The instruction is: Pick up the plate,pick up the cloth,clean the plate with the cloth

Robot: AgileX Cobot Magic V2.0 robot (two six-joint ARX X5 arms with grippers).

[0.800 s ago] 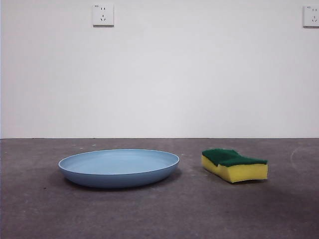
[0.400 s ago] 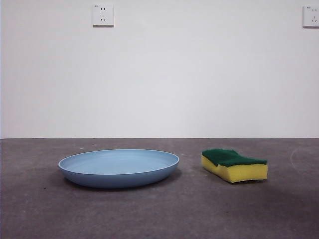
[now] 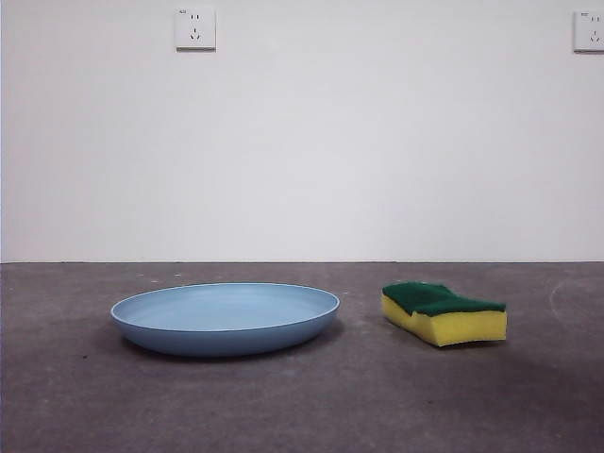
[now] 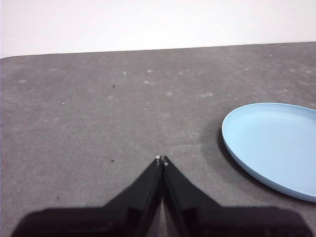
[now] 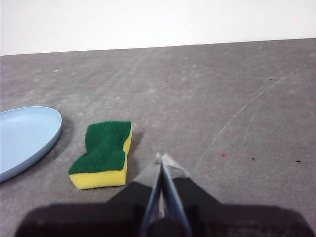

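The light-blue plate lies flat on the grey table, left of centre in the front view. The cloth, a yellow sponge block with a dark green top, rests to its right, apart from it. My left gripper is shut and empty, hovering over bare table with the plate off to one side. My right gripper is also shut and empty, close beside the cloth but not touching it; the plate's rim shows beyond. Neither arm appears in the front view.
The grey table runs back to a white wall with two sockets. Faint scratches mark the table surface near the right gripper.
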